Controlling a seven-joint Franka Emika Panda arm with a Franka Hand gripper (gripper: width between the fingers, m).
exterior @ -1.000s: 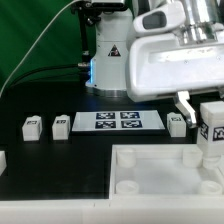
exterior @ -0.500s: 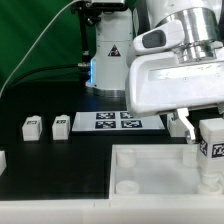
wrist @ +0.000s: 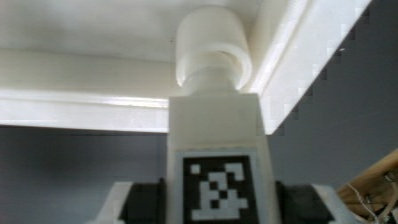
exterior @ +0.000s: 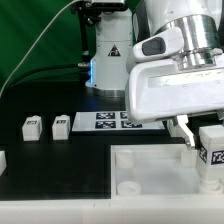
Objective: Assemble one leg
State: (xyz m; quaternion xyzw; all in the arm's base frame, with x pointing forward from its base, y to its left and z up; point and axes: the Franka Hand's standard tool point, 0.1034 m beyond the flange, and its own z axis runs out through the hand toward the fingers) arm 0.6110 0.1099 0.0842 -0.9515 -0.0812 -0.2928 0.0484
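Leg (exterior: 212,152), upright in gripper (wrist: 215,204) jaws, lower than before, above white panel (exterior: 150,172).

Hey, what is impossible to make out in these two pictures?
- Wrist view: the far end of the leg is blurred against the panel, so whether it sits in a socket is unclear.
- Wrist view: the gripper is mostly cut off by the picture's edge.
- Exterior view: the leg's right side is cut off by the right edge.
- Exterior view: the marker board is partly hidden behind the gripper.
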